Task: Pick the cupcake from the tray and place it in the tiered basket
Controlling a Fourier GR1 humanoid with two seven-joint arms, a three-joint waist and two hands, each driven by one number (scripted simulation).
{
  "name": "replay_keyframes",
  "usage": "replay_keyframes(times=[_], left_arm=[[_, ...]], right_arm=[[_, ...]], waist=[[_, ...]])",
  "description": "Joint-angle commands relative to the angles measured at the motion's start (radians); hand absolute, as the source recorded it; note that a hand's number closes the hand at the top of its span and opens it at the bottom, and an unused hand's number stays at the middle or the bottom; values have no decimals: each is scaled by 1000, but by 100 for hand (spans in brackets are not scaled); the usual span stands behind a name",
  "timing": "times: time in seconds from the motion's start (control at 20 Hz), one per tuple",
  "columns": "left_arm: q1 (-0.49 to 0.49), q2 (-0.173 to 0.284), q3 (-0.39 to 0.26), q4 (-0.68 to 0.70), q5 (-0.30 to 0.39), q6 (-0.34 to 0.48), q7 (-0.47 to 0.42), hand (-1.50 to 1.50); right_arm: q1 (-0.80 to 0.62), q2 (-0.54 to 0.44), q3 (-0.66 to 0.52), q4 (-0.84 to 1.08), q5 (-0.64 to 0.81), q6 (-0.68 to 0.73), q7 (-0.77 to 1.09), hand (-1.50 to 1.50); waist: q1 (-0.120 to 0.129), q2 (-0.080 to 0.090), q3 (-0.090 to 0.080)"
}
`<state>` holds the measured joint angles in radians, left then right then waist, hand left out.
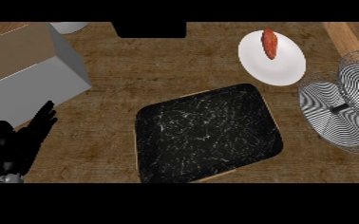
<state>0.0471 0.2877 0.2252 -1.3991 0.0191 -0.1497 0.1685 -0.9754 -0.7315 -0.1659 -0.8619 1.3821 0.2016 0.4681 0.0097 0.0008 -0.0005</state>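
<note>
Brown wood-grain tabletop [112, 104] fills the view, with a grey box [38, 71] at the far left and, below it at the left edge, the left hand [28, 135] resting with its fingers [43, 116] straight and open, holding nothing. Near the middle lies the black marbled tray [207, 133], bare on top, with no cupcake to be seen anywhere. Right of it sits a white plate [273, 61] carrying a reddish piece of food [270, 42], and the wire tiered basket [336, 109] stands at the right edge.
</note>
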Motion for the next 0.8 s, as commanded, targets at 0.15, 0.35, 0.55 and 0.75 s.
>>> replay_keyframes(times=[0.15,0.35,0.55,0.75], left_arm=[[-12,-6,4,36,-25,21,-27,0],[-36,-5,3,39,-22,16,-17,0],[25,-34,-12,-48,-20,23,13,0],[2,7,21,21,3,-25,-22,0]], right_arm=[[-22,2,-111,134,-70,203,123,-150],[47,29,-161,151,-74,141,240,-150],[130,70,-198,11,-138,59,239,-150],[94,20,-212,-67,-157,28,204,-150]], waist=[[-4,1,0],[-7,1,0],[-10,-4,1],[-9,-3,1]])
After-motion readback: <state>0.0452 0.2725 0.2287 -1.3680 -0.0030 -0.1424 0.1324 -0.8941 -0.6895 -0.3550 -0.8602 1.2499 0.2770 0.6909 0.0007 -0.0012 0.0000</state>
